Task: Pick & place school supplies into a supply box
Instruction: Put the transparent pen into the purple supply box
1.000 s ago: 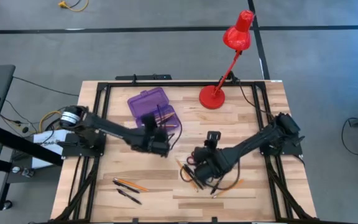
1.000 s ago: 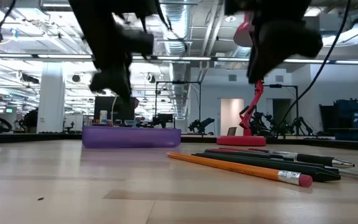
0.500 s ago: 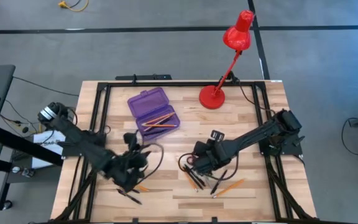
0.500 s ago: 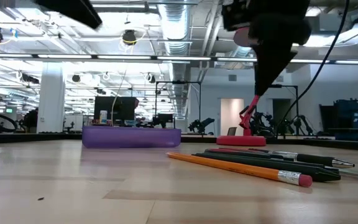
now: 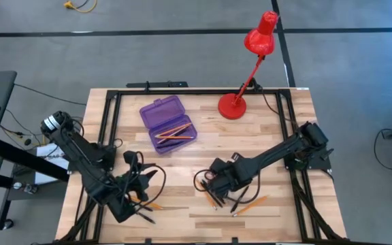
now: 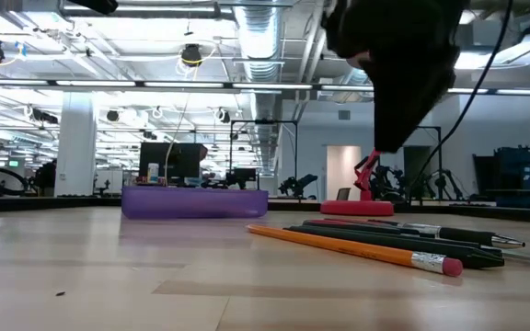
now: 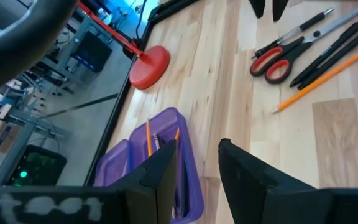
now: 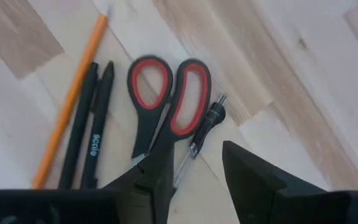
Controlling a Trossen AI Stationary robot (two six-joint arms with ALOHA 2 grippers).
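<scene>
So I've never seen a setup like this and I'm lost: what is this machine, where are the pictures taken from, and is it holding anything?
It is a robot with two dark arms at a wooden table. One camera looks straight down, one sits at table height, and one rides on each wrist.

On the table lie an open purple supply box with orange pencils inside, a red desk lamp, and loose pens and pencils. The right gripper hovers open over the red-handled scissors, holding nothing. The left gripper, near the front left pens, is open and empty too.
</scene>
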